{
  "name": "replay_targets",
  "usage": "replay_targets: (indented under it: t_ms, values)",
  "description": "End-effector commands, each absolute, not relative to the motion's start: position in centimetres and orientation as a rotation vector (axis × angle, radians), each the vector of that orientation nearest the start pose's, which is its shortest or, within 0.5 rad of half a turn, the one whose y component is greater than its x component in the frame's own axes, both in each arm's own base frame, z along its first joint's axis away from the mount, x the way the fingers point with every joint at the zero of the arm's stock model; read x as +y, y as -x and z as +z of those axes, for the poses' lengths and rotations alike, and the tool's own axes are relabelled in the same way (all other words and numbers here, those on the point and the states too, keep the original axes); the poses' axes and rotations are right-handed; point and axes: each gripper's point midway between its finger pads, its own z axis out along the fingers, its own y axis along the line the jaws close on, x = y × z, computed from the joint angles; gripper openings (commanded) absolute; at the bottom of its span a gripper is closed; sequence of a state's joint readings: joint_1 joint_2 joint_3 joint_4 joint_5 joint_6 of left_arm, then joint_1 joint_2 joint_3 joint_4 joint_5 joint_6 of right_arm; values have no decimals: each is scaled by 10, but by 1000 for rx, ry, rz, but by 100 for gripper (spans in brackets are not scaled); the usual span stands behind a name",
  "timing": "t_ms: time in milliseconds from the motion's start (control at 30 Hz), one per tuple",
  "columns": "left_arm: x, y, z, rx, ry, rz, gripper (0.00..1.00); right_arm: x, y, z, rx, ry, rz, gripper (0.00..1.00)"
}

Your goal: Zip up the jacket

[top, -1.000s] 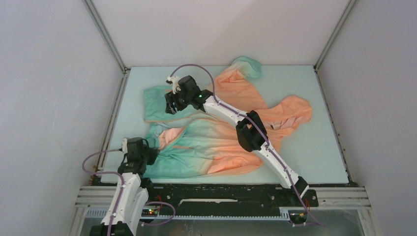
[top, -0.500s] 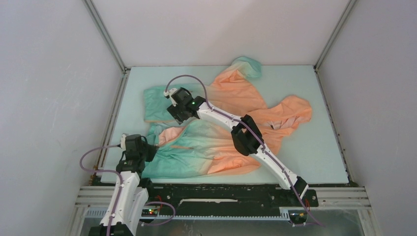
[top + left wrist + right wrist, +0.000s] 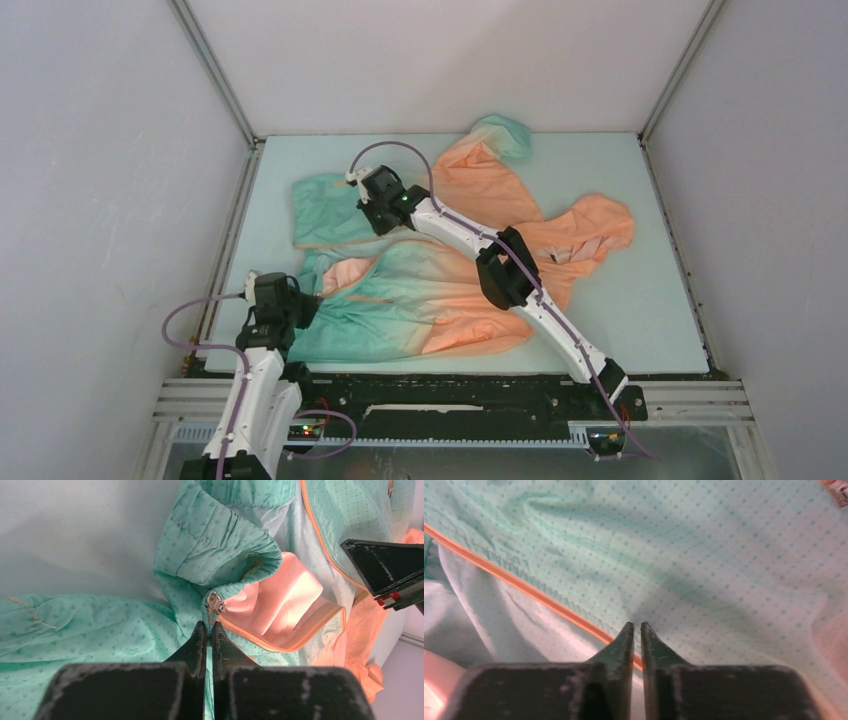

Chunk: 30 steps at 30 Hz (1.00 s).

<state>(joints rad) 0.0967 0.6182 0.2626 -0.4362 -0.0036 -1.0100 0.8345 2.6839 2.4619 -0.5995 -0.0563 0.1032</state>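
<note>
The jacket [image 3: 455, 300] lies open and rumpled on the table, teal at the left and fading to orange at the hood [image 3: 590, 228]. My left gripper [image 3: 306, 306] is at the near-left hem. In the left wrist view it [image 3: 210, 625] is shut on teal fabric just below the metal zipper slider [image 3: 214, 602], where the orange zip [image 3: 260, 639] begins. My right gripper [image 3: 375, 218] reaches across to the far teal front panel [image 3: 325, 210]. In the right wrist view it [image 3: 636, 626] is shut on that panel's edge, with the orange zip tape [image 3: 524, 587] running into the jaws.
The pale table [image 3: 650, 300] is boxed in by white walls at the left, back and right. The right arm's forearm [image 3: 505, 275] lies over the middle of the jacket. A black part of the right arm [image 3: 385, 570] shows at the right of the left wrist view.
The right gripper shifted right and slightly back over the far teal panel and closed its jaws from open onto the zip edge. The left gripper kept its hold and barely moved.
</note>
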Motion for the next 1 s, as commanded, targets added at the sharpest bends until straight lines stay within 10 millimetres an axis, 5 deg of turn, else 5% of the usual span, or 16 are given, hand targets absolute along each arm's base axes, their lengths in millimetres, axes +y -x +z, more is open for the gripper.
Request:
replay_targets:
  t_ms: [0, 133, 300, 467, 767, 967]
  values:
    - [-10, -231, 64, 2005, 1216, -437, 0, 506, -440, 75, 2155, 847, 593, 0]
    - [-12, -233, 62, 2006, 1220, -456, 0, 502, -444, 84, 2122, 880, 544, 2]
    - [-17, -235, 62, 2022, 1207, -484, 0, 471, -450, 75, 2118, 954, 262, 52]
    - [-18, -238, 64, 2019, 1200, -500, 0, 436, -459, 67, 2140, 958, 13, 63]
    - [-19, -238, 63, 2023, 1200, -506, 0, 398, -455, 58, 2212, 887, -144, 66]
    - [-18, -236, 63, 2026, 1198, -495, 0, 386, -459, 48, 2277, 830, -79, 36]
